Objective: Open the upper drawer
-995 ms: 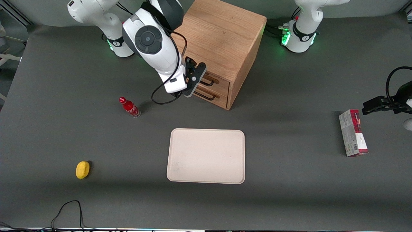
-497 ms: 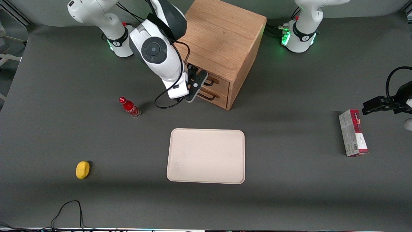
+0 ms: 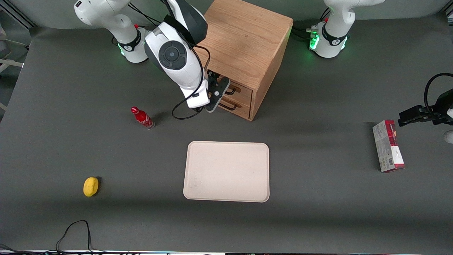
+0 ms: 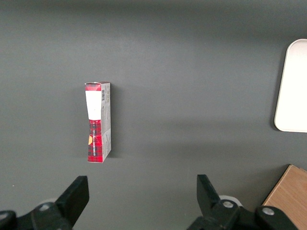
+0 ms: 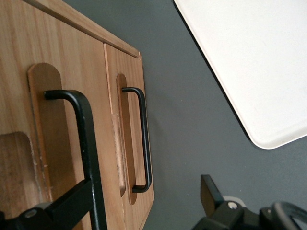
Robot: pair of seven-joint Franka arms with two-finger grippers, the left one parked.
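Hovering in front of the oak cabinet (image 3: 244,42), the gripper (image 3: 216,92) lines up with the upper drawer (image 3: 238,90), while at the wrist its open fingers (image 5: 72,203) straddle the upper handle (image 5: 81,143) for a pull.

End effector (image 3: 220,92) at upper drawer (image 3: 238,91) handle.

cabinet (image 3: 244,39) 1 | drawers 2 | tray (image 3: 226,171) 1 | bottle (image 3: 142,118) 1 | lemon (image 3: 91,186) 1 | carton (image 3: 388,146) 1
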